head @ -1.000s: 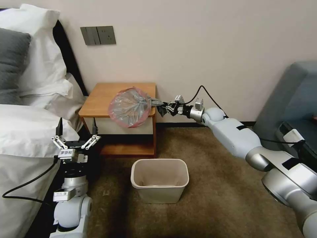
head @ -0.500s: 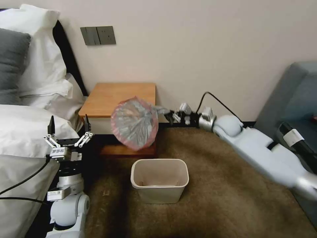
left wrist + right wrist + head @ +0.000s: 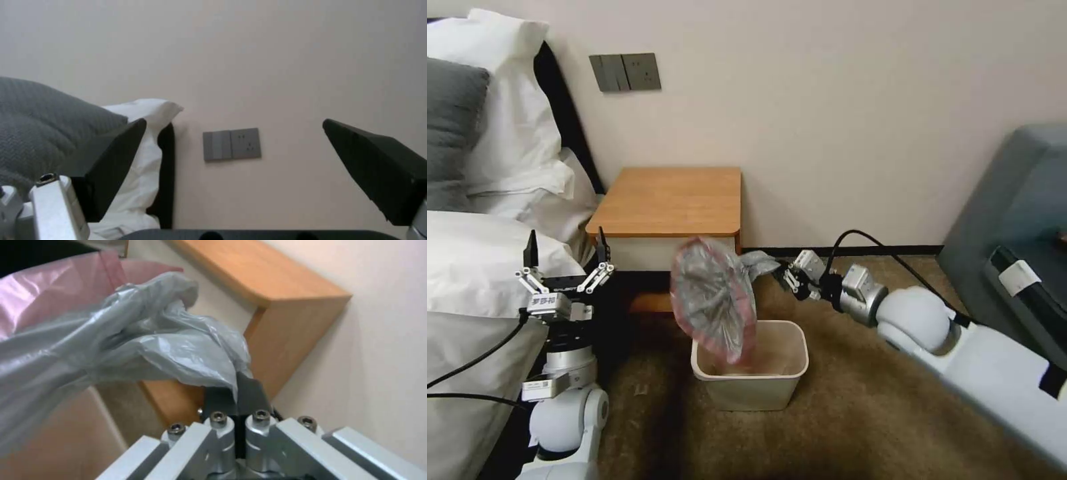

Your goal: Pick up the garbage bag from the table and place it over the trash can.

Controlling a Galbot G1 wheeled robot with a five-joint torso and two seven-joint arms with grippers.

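Fingers point(image 3: 249, 396) of the right gripper point(image 3: 784, 275) clenched on a bunched grey corner of the garbage bag point(image 3: 714, 300). Bag hanging open in the air, off the worktop point(image 3: 670, 200), pinkish rim dipping into the trash can point(image 3: 750, 390) on the carpet. Left gripper point(image 3: 566, 257) parked beside the bed, fingers spread and released, pointing up.

Right tool point(image 3: 782, 273) pinched on the garbage bag point(image 3: 714, 297), bag hanging over the trash can point(image 3: 790, 373) opening and blocking it, worktop point(image 3: 667, 200) just behind, bare carpet point(image 3: 854, 407) below, left tool point(image 3: 564, 257) spread wide, bed point(image 3: 474, 267) crowding it.
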